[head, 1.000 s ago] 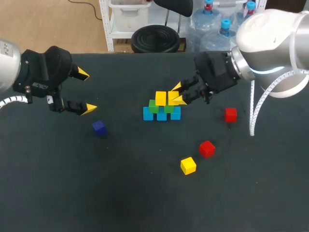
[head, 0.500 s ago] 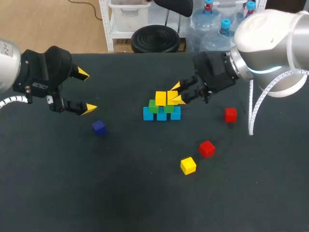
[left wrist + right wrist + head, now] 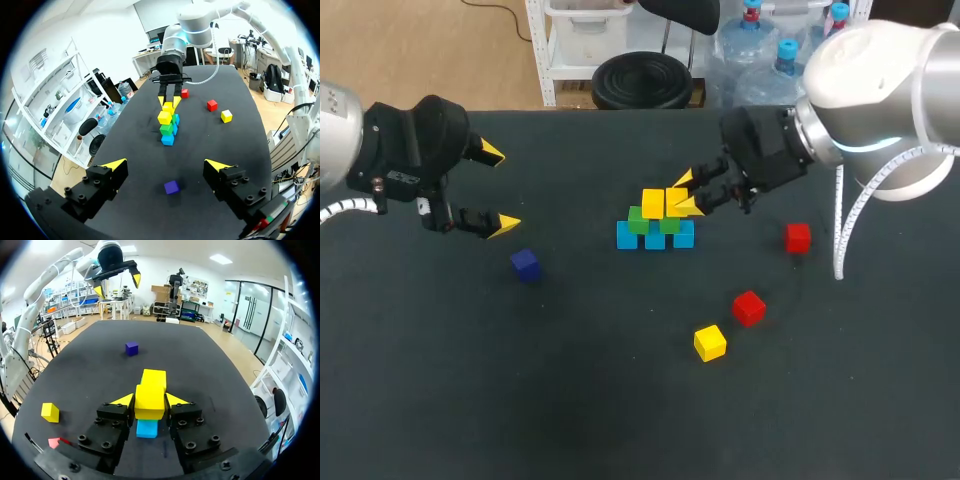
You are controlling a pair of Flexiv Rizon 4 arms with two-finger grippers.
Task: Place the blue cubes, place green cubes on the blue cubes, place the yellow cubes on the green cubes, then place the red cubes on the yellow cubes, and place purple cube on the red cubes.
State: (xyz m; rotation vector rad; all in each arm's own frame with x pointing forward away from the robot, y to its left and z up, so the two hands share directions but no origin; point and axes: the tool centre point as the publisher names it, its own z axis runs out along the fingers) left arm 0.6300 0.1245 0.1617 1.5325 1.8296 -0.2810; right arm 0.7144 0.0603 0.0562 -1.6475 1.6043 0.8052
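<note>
Matte black worktop [image 3: 570, 400]. Left end effector [image 3: 500, 188]: fingers spread wide, holding nothing. Right end effector [image 3: 150, 400]: fingers clamped on a smooth yellow cube [image 3: 149, 390] on the stack's [image 3: 655, 232] top tier. The small purple cube [image 3: 525, 264] lies near the left end effector.

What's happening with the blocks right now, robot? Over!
Left gripper open, empty. Right gripper shut on yellow cube over the green cubes. Red cubes, purple cube loose, clear of stack.

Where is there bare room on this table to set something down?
Free: the wide near stretch of table in front of the purple cube and loose yellow cube. Crowded: around the stack, where the right fingers grip a yellow cube, and by the red cubes.
</note>
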